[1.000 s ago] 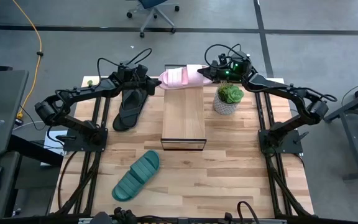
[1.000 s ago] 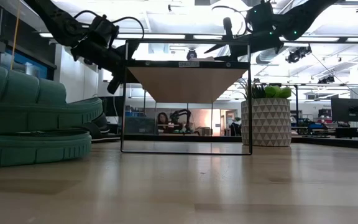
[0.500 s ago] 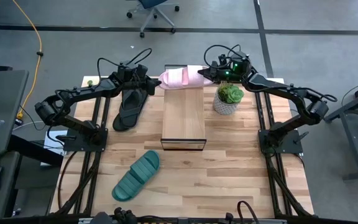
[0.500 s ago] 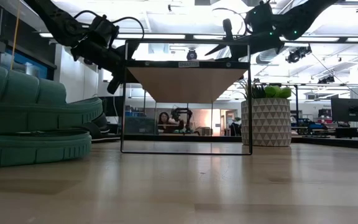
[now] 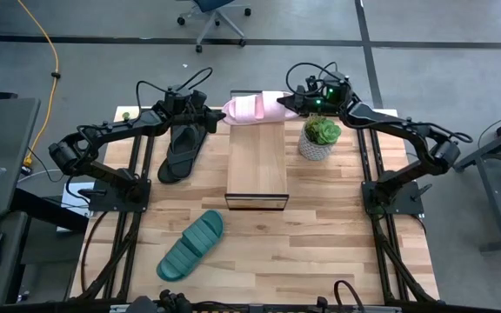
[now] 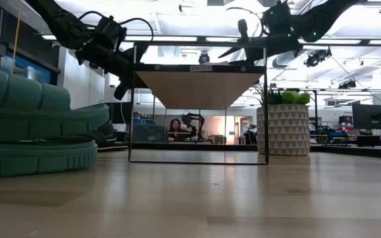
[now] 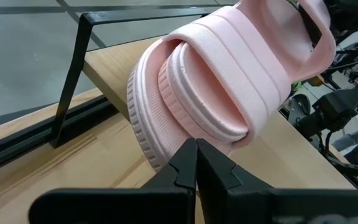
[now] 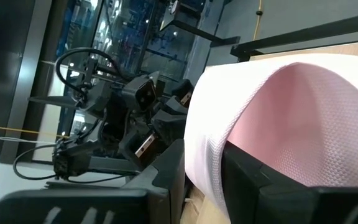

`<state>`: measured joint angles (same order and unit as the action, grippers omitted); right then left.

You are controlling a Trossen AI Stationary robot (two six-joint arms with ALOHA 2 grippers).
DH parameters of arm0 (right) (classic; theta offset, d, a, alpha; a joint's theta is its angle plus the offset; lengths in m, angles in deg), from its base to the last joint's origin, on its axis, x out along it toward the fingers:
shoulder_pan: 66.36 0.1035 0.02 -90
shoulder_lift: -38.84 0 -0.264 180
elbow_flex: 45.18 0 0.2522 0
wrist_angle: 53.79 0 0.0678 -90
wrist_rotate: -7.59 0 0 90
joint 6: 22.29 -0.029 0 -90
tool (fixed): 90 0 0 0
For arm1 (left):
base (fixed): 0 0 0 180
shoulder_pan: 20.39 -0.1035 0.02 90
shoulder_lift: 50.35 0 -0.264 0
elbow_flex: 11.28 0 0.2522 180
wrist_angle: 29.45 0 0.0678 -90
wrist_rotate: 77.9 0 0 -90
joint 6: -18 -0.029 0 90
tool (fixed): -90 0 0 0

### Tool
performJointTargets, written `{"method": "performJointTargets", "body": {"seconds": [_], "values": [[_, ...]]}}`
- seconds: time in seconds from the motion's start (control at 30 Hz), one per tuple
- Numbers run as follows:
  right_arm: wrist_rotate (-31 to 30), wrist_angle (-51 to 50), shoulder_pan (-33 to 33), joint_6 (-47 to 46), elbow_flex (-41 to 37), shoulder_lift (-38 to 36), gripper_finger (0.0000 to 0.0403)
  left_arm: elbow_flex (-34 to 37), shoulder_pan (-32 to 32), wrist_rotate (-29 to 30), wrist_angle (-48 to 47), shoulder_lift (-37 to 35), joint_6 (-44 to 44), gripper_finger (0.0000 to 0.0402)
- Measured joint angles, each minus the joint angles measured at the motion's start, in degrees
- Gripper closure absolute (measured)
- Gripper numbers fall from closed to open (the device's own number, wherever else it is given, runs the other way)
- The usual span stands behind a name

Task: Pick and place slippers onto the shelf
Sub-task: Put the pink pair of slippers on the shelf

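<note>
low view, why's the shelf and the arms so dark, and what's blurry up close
Low view: bright ceiling lights behind the shelf backlight it, so its frame and both arms read as silhouettes; the teal slipper, nearest the lens, looks soft and oversized. Right wrist view: the pink slipper, clamped in the right pincer, fills the right half of the frame.

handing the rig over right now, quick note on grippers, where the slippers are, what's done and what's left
Right gripper: shut on the pink slipper, at the far end of the shelf.
Left gripper: shut, empty, at the pink slipper's other end.
Black flip-flop: on the table left of the shelf.
Green slipper: on the table near the front.
Done: none released on the shelf.
Left: all three.
</note>
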<state>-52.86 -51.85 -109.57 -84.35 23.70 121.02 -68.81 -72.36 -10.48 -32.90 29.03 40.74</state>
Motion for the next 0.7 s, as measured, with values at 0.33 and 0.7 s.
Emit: {"method": "performJointTargets", "body": {"seconds": [0.33,0.7], "values": [[0.9,-0.9,-2.0,0.0,0.0,-1.4,0.0322,0.0,0.0,0.3,-0.1,0.0,0.0,0.0402],[0.5,-3.6,-1.2,1.5,0.0,-1.4,0.0322,0.0,0.0,1.6,-0.3,0.0,-0.3,0.0402]]}}
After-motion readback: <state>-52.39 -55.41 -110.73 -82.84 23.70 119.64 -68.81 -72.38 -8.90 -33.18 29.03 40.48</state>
